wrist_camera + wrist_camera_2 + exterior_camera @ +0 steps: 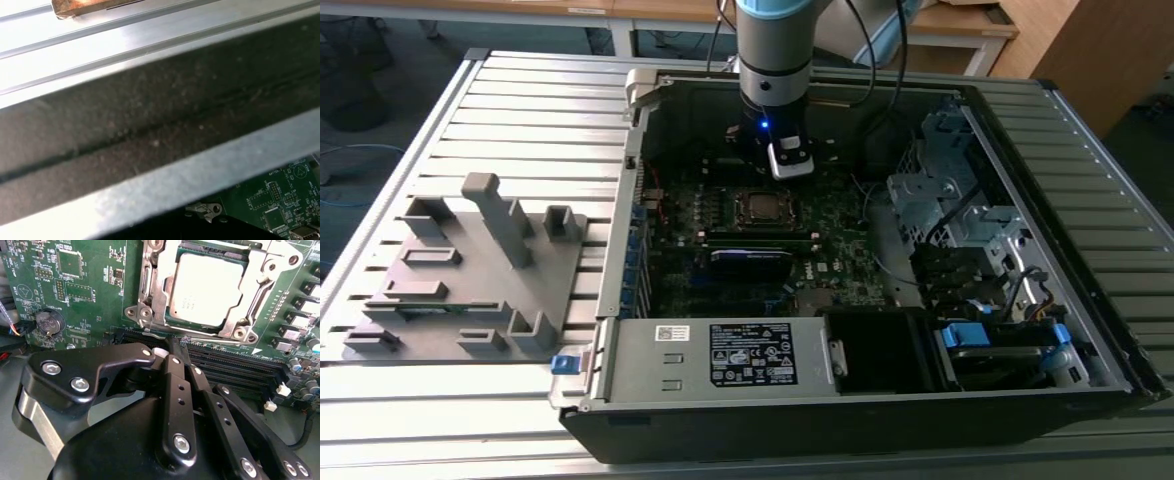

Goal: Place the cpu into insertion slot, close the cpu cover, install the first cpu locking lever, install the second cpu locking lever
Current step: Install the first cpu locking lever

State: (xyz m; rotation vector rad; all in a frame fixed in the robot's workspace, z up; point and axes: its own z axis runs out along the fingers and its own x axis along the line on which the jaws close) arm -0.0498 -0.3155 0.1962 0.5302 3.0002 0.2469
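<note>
Cpu (206, 287) lies seated on the motherboard (95, 305) just beyond the clenched end effector (178, 347).

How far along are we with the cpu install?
Done: the cpu sits in the slot, with the cover down over it. In hand: the gripper, shut, is at the cover's edge. Left: the levers; I cannot tell whether either is latched.
</note>
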